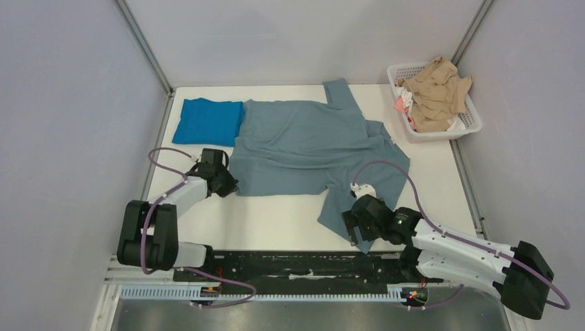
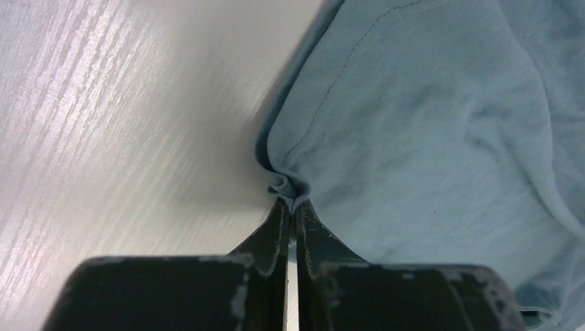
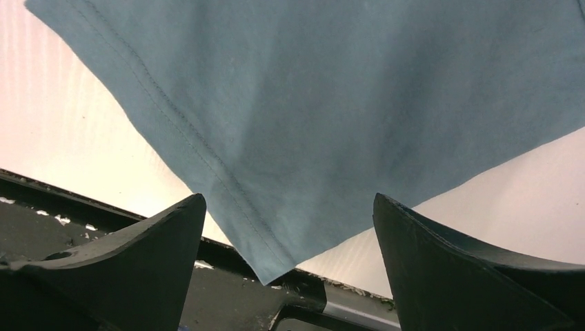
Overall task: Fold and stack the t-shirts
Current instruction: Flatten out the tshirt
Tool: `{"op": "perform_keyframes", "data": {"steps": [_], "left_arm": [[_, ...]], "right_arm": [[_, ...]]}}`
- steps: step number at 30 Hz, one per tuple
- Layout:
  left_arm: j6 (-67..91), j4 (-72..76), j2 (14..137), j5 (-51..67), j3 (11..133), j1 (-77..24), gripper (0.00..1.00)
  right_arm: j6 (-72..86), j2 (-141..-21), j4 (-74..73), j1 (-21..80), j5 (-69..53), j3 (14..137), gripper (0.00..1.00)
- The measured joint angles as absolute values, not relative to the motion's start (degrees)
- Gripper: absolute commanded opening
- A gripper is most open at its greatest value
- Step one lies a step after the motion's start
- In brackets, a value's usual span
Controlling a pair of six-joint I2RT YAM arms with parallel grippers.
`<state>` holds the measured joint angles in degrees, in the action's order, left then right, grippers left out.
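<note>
While the slate grey-blue t-shirt lay spread and rumpled across the middle of the white table, the folded cobalt blue t-shirt sat at the far left, its right edge meeting the grey one. The left arm was bent sharply at the elbow with its forearm reaching far and right. The left gripper was pinched tight on a small pucker of the grey shirt's near-left hem. The right arm stretched low and leftward from the near right. The right gripper held its fingers wide apart, straddling the shirt's near corner at the table's near edge. A white lattice basket of beige clothes stood far right.
</note>
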<state>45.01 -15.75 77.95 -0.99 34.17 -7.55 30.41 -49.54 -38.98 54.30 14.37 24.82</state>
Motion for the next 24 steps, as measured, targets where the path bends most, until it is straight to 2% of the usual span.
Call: {"op": "perform_keyframes", "data": {"steps": [7,12,15,21,24], "left_arm": [[45.1,-15.2,78.4,-0.7,34.5,-7.5,0.02],[45.1,-16.3,76.8,-1.1,33.7,-7.5,0.02],[45.1,-18.1,75.1,-1.5,33.1,-7.5,0.02],[45.1,-20.1,72.6,-2.6,32.1,-7.5,0.02],[45.1,-20.6,72.2,-2.8,31.9,-7.5,0.02]], "right_arm": [[28.3,-51.6,-38.2,52.6,10.4,24.8,0.79],[27.6,-54.7,-38.2,52.6,8.6,24.8,0.64],[27.6,-57.0,-38.4,52.6,9.1,25.6,0.6],[29.0,-59.9,-39.3,52.6,9.1,27.2,0.6],[30.1,-60.6,-40.4,53.1,9.8,27.8,0.52]]}}
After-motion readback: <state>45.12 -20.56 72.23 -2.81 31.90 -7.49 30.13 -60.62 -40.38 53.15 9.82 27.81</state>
